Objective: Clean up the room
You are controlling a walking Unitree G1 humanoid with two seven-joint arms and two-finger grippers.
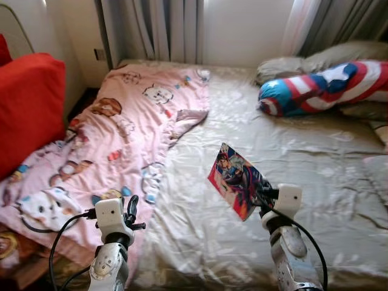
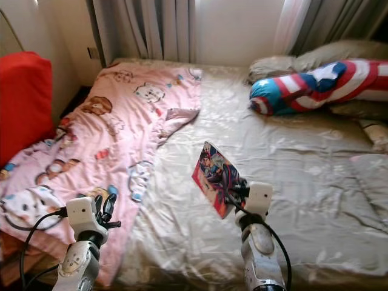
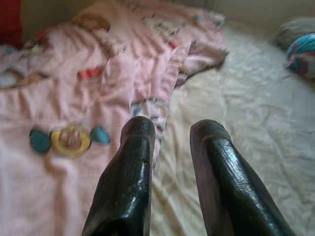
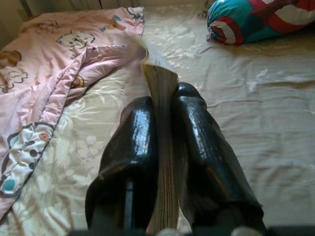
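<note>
Holding a comic book point(image 1: 238, 180) upright above the bed sheet point(image 1: 200, 212), right gripper point(image 1: 264, 198) is raised forward. Left wrist view: left gripper point(image 3: 172, 132) fingers parted, blanket point(image 3: 88, 88) beyond them. Right wrist view: fingers point(image 4: 140, 142) clamp the book's edge between them.

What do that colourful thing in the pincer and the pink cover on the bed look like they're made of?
The comic book, shut in the right pincer: thin printed paper, glossy cover; the wrist view shows stacked page edges. The pink blanket: soft quilted fabric, probably cotton, matte, rumpled into folds.
</note>
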